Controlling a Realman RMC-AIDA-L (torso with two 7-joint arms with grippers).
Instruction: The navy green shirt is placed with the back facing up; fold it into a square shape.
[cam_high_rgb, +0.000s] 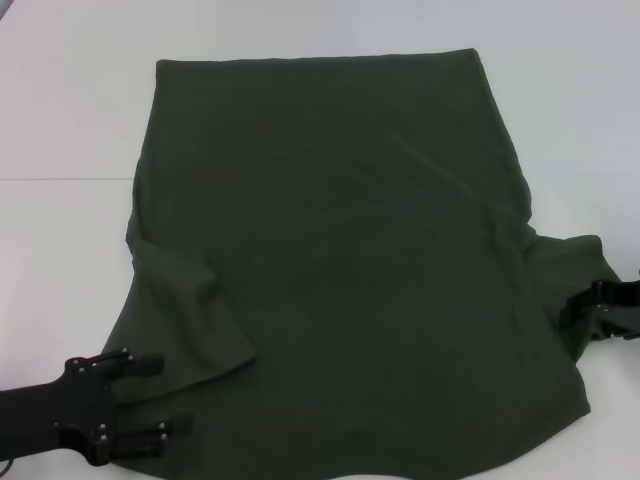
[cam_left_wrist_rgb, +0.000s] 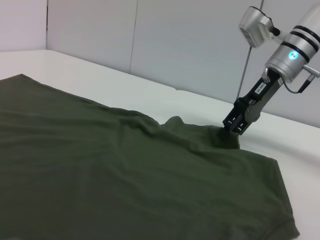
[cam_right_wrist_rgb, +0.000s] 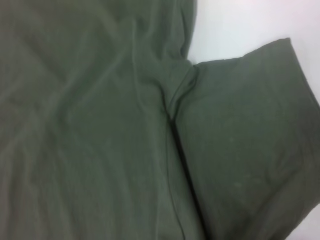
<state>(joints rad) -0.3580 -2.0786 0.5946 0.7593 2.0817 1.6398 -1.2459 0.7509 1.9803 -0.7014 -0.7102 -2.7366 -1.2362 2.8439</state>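
The dark green shirt (cam_high_rgb: 350, 260) lies spread flat on the white table (cam_high_rgb: 60, 110), hem at the far side. Its left sleeve (cam_high_rgb: 190, 310) is folded in over the body. My left gripper (cam_high_rgb: 158, 398) is open at the near left, with its fingers (cam_high_rgb: 148, 363) either side of the shirt's edge. My right gripper (cam_high_rgb: 590, 315) is at the right sleeve (cam_high_rgb: 565, 265). In the left wrist view the right gripper (cam_left_wrist_rgb: 234, 129) is closing on the sleeve cloth, which bunches up at its tips. The right wrist view shows the sleeve (cam_right_wrist_rgb: 245, 140) and the body seam.
Bare white table surrounds the shirt on the far side, left and right (cam_high_rgb: 580, 120). A table seam line runs along the left (cam_high_rgb: 60, 179). A pale wall (cam_left_wrist_rgb: 165, 45) stands behind the table in the left wrist view.
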